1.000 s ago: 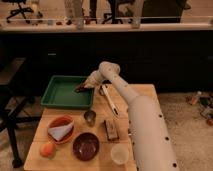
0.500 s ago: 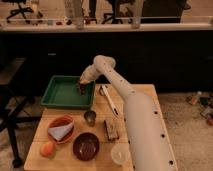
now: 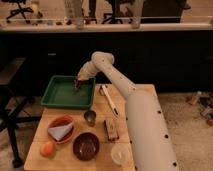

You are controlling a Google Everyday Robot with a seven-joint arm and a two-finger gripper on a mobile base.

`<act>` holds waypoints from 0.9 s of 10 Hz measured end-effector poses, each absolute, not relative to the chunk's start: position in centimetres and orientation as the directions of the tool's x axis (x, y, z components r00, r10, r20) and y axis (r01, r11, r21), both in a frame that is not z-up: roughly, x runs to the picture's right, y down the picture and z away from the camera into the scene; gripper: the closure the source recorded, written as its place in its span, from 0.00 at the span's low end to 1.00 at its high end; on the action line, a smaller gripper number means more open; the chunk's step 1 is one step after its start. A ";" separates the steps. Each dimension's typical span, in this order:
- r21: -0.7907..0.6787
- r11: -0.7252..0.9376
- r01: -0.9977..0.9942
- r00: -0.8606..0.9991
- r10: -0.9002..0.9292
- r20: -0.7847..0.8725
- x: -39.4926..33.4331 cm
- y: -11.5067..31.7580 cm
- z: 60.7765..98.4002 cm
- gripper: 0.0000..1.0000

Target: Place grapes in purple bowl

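Swung farther over the green tray, the gripper meets the grapes, bound for the purple bowl; grip state cannot be told.

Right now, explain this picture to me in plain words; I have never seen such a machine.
This is one camera's view looking down at a wooden table; where the camera sits is not known. The thick white limb is the robot's single arm, ending in its gripper, which hangs over the green tray. A small dark lump right at it looks like the grapes; whether they are held is unclear. Nearer the camera lie the purple bowl, an orange bowl with a cloth, an orange fruit, a metal cup and a white cup.
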State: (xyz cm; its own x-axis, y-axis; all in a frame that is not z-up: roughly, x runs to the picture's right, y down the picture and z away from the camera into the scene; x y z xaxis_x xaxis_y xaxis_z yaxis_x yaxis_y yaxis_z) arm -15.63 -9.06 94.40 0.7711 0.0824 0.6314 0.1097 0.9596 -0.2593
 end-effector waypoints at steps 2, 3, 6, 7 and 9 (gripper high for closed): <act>-0.229 0.966 0.117 0.764 0.060 0.643 -15.6 -9.9 92.7 1.00; -0.212 0.970 0.120 0.759 0.047 0.649 -15.4 -10.3 91.6 1.00; -0.192 0.970 0.150 0.755 0.013 0.656 -14.6 -10.4 88.6 1.00; -0.195 0.966 0.169 0.754 0.001 0.657 -14.5 -10.1 87.6 1.00; -0.209 0.952 0.225 0.757 -0.036 0.652 -13.9 -9.3 85.4 1.00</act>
State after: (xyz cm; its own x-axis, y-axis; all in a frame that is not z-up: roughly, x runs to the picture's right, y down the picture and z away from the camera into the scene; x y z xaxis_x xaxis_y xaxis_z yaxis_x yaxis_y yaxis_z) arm -13.94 -9.28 85.39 0.7574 -0.0362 0.6519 0.2254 0.9516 -0.2089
